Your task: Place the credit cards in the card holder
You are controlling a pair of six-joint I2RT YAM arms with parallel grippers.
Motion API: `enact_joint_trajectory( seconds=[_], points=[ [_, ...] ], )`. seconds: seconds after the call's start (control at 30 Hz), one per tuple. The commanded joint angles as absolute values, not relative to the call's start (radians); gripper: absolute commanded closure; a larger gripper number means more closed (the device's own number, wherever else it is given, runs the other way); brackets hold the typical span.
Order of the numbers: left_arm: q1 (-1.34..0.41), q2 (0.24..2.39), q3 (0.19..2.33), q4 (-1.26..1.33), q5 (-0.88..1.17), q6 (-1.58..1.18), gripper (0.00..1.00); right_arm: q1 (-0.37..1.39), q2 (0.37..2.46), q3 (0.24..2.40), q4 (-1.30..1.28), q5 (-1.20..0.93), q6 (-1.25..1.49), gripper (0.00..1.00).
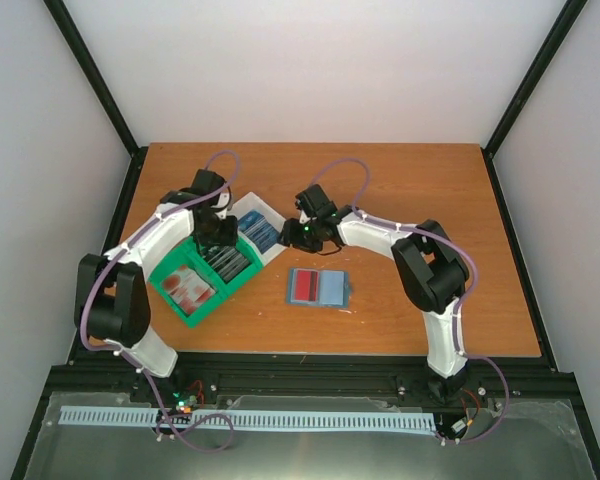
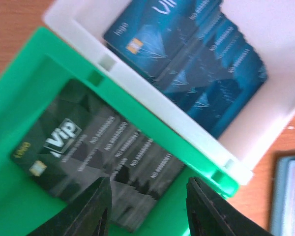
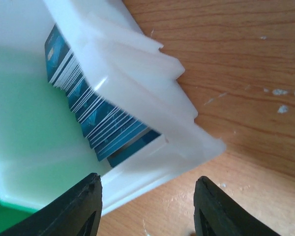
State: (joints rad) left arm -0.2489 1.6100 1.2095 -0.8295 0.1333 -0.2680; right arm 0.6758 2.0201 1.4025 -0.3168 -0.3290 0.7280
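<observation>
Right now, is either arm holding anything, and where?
Nothing held. The left gripper, jaws open, hangs above the dark cards; the right gripper, jaws open, over the white bin.

- Orange-brown wooden tabletop (image 1: 430, 200), edged by black rails; pale scuffs show on its grain
- Green plastic bin (image 1: 170, 303) stands on the left side, set at an angle
- White plastic bin (image 1: 248, 203) stands against the green one's far-right wall
- Small blue-grey folding card holder (image 1: 332, 288) lies open near the middle, right of the bins and apart from them; a red card (image 1: 305, 286) covers its left half

credit cards (image 2: 187, 54): stacked in bins (image 2: 152, 98) | card holder (image 1: 318, 288): open flat on table (image 1: 430, 200)
</observation>
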Motion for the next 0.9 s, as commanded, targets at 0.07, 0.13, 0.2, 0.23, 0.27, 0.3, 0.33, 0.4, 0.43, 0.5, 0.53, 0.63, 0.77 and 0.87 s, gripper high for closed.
enact_joint_trajectory(
  seconds=[0.07,0.13,0.2,0.23,0.27,0.3,0.33,0.4,0.43,0.5,0.53,0.63,0.77,0.87],
  points=[
    [-0.253,1.623,1.204,-0.782,-0.050,-0.177,0.56,0.656,2.115,1.504,-0.377,-0.302,0.779,0.51],
    [-0.253,1.639,1.193,-0.771,-0.059,-0.164,0.58,0.649,2.142,1.540,-0.394,-0.283,0.773,0.53],
    [-0.252,1.652,1.192,-0.753,-0.069,-0.148,0.60,0.644,2.167,1.586,-0.412,-0.249,0.759,0.53],
    [-0.252,1.662,1.197,-0.747,-0.074,-0.141,0.61,0.641,2.181,1.608,-0.424,-0.237,0.752,0.54],
    [-0.251,1.674,1.204,-0.743,-0.076,-0.138,0.62,0.636,2.202,1.632,-0.436,-0.225,0.742,0.54],
    [-0.251,1.684,1.208,-0.738,-0.074,-0.140,0.63,0.632,2.217,1.657,-0.446,-0.215,0.736,0.54],
    [-0.252,1.694,1.210,-0.733,-0.069,-0.142,0.64,0.626,2.233,1.682,-0.456,-0.209,0.729,0.55],
    [-0.252,1.708,1.205,-0.722,-0.065,-0.147,0.65,0.618,2.255,1.723,-0.465,-0.205,0.717,0.55],
    [-0.252,1.713,1.201,-0.718,-0.075,-0.152,0.67,0.614,2.261,1.735,-0.467,-0.205,0.711,0.55],
    [-0.252,1.720,1.195,-0.713,-0.111,-0.160,0.71,0.612,2.264,1.755,-0.467,-0.208,0.697,0.55],
    [-0.252,1.722,1.191,-0.710,-0.134,-0.166,0.73,0.612,2.259,1.755,-0.464,-0.213,0.692,0.55],
    [-0.252,1.725,1.183,-0.697,-0.185,-0.169,0.79,0.613,2.242,1.736,-0.455,-0.236,0.692,0.55],
    [-0.252,1.739,1.169,-0.675,-0.213,-0.161,0.80,0.620,2.205,1.678,-0.429,-0.261,0.698,0.54],
    [-0.252,1.762,1.162,-0.659,-0.210,-0.152,0.82,0.629,2.184,1.655,-0.422,-0.277,0.693,0.52]
  ],
)
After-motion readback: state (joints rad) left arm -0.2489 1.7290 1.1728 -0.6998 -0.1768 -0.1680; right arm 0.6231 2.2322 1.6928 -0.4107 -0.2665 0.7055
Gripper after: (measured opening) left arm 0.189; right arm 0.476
